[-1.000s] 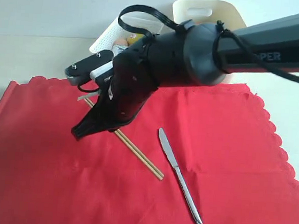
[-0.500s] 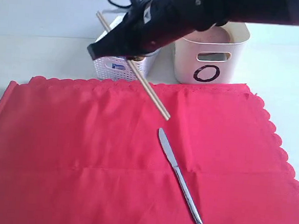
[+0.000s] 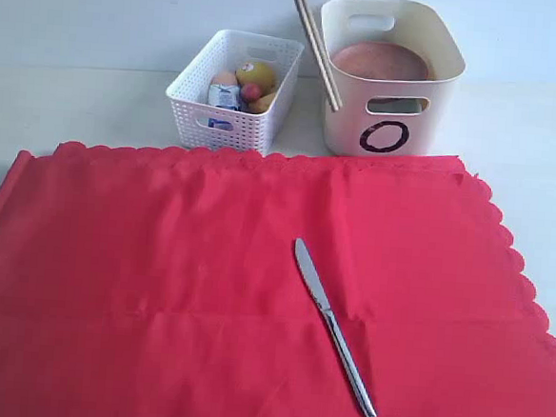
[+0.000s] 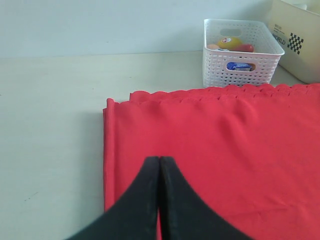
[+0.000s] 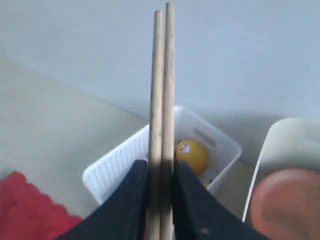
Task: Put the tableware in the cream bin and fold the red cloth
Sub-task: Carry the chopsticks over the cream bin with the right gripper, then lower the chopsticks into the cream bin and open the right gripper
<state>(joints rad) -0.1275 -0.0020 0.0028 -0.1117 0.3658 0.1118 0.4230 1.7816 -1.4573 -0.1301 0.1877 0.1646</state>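
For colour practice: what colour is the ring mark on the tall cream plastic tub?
The ring mark is black, clearest in the exterior view.

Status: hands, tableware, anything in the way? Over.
Right hand shut on chopsticks, aloft by cream bin. Left hand shut, over red cloth. Knife lies on cloth.

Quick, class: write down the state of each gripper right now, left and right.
Left gripper: jaws shut, holding nothing.
Right gripper: jaws shut on the two chopsticks.
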